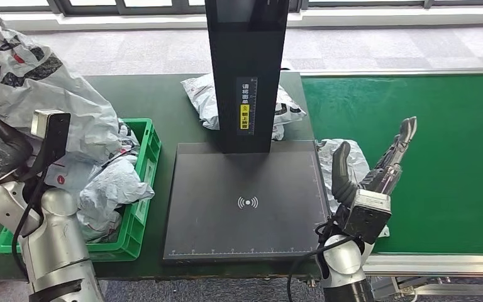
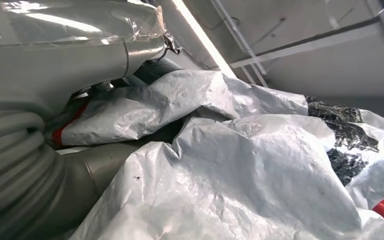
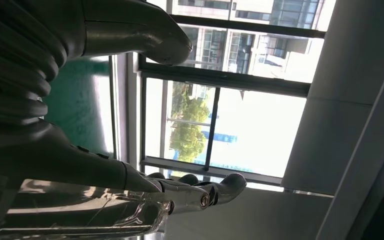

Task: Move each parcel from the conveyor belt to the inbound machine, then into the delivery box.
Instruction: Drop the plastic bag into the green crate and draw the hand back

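My left hand (image 2: 55,65) grips a large crumpled grey parcel (image 1: 38,88) held up over the green crate (image 1: 148,148) at the left; a fold of the parcel (image 2: 220,175) lies between the thumb and the fingers. My right hand (image 1: 377,167) is open and raised over the near edge of the green conveyor belt (image 1: 440,157), fingers spread and empty. Just under and behind it lies a grey parcel (image 1: 355,160) at the belt's left end. The black inbound machine plate (image 1: 245,201) is bare.
The crate holds several grey parcels (image 1: 110,185). The machine's black post (image 1: 246,69) rises behind the plate, and another grey parcel (image 1: 204,94) lies behind it on the dark green table (image 1: 157,100). Windows show past my right hand's fingers (image 3: 200,192).
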Robot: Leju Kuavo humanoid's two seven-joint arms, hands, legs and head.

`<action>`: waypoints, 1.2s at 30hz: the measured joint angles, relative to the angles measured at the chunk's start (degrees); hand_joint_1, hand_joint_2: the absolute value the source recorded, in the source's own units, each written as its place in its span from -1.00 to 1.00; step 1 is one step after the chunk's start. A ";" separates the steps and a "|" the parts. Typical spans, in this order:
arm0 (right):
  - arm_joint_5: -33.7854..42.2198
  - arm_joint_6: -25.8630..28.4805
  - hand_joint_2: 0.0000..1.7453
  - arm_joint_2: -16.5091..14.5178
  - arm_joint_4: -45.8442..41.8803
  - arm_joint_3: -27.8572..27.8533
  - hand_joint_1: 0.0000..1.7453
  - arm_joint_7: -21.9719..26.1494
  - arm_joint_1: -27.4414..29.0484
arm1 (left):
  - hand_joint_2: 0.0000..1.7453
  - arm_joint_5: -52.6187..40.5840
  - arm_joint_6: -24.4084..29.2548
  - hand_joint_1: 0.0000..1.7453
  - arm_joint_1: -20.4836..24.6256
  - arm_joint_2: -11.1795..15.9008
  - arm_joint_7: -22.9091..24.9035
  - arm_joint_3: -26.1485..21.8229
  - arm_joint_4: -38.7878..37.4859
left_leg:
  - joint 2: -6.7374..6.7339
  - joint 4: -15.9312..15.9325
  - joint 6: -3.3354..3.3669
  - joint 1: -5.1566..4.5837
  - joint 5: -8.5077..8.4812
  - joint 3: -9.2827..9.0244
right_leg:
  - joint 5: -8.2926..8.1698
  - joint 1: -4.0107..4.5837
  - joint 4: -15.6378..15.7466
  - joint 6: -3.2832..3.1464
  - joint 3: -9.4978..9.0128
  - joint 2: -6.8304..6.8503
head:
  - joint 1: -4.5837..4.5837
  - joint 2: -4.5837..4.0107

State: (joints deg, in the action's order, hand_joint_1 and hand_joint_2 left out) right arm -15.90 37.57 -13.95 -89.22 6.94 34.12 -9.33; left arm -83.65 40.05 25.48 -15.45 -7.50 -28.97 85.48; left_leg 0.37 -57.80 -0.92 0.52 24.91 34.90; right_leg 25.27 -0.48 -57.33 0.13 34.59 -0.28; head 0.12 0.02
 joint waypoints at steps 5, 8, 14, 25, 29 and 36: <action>0.01 -0.48 1.00 -0.01 0.00 0.24 -1.00 -0.12 -0.06 | 1.00 -2.83 0.00 1.00 0.67 1.77 5.62 -2.00 -4.31 | 0.01 0.00 0.01 0.00 0.00 0.01 | 0.01 -0.02 0.01 0.00 -0.01 0.02 | 0.01 0.00; 0.01 -0.52 1.00 -0.02 0.00 0.38 -1.00 -0.13 -0.15 | 1.00 -3.28 0.00 1.00 0.83 2.62 6.86 -2.04 -5.95 | 0.01 0.00 0.01 0.00 0.00 0.01 | 0.00 -0.02 0.01 0.01 -0.01 0.02 | 0.01 0.00; 0.01 -0.52 1.00 -0.02 0.00 0.40 -1.00 -0.13 -0.23 | 1.00 -3.38 0.01 1.00 0.91 3.42 7.08 -2.04 -7.41 | 0.01 0.00 0.00 -0.01 0.00 0.01 | -0.01 -0.01 0.01 0.00 -0.01 0.02 | 0.00 0.00; -0.02 -0.71 1.00 -0.02 0.01 0.42 -1.00 -0.27 -0.43 | 1.00 -3.94 0.03 -1.00 1.09 4.21 9.53 -2.01 -9.38 | 0.01 0.00 0.00 -0.01 0.00 0.01 | 0.00 -0.01 0.01 0.00 0.00 0.01 | 0.01 0.00; -0.20 -0.87 1.00 -0.02 0.04 0.42 -1.00 -0.48 -0.69 | 1.00 -3.04 0.03 -1.00 1.14 4.96 11.04 -1.65 -11.37 | 0.01 0.00 0.00 0.00 0.00 0.00 | 0.00 0.00 0.01 0.00 0.00 0.02 | 0.01 0.00; -0.33 -1.05 1.00 -0.02 0.21 0.42 -1.00 -0.87 -0.99 | 1.00 -2.64 0.03 -1.00 1.15 5.32 10.56 0.38 -14.47 | 0.01 0.00 0.00 -0.01 0.00 0.01 | -0.01 -0.02 0.01 0.00 -0.01 0.02 | 0.01 0.00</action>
State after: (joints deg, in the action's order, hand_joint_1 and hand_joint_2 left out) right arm -16.23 36.52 -13.97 -89.01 7.37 33.24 -10.32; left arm -86.29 40.09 26.63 -10.14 3.06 -28.60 71.01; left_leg 0.38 -57.80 -0.92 0.52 24.90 34.90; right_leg 25.26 -0.50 -57.32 0.13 34.59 -0.26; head 0.13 0.02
